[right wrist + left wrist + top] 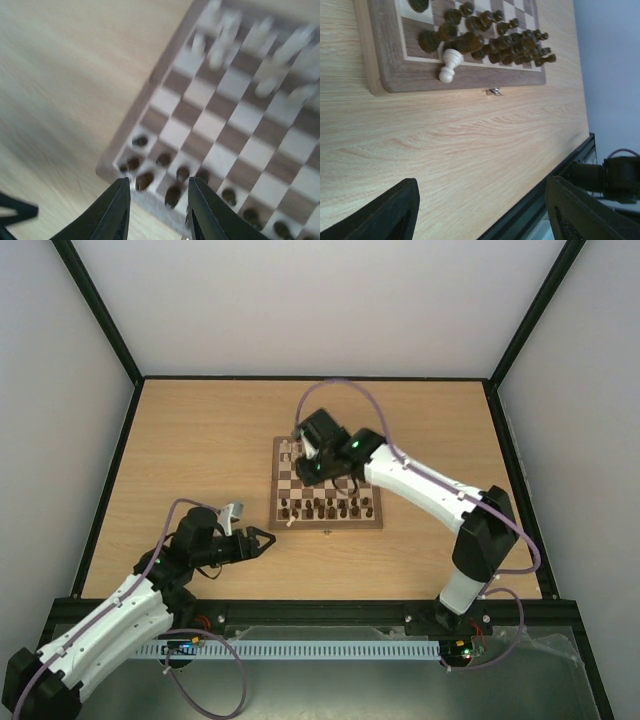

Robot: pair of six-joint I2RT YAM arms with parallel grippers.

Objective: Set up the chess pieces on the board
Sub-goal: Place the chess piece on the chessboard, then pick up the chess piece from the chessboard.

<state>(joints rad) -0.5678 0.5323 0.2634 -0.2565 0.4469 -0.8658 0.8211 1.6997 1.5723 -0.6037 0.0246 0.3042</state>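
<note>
The board (pixel 350 526) lies mid-table. Dark brown pieces (pixel 325 508) fill its near rows. Pale cream chess pieces (pixel 225 35) stand blurred on the far rows in the right wrist view. One cream piece (pixel 449 65) lies tipped on the board's border (pixel 385 50) at the near left corner. My left gripper (pixel 265 540) is open and empty over bare table, short of that corner; its fingers (pixel 385 215) show wide apart. My right gripper (pixel 310 468) hovers above the board (pixel 210 100), open and empty, over the dark pieces (pixel 172 195).
The dark pieces (pixel 495 40) stand crowded in two rows right behind the tipped cream piece. A small metal clasp (pixel 493 91) sits on the board's near edge. Black frame rails edge the table (pixel 200 440). A cable tray (pixel 320 648) runs along the front.
</note>
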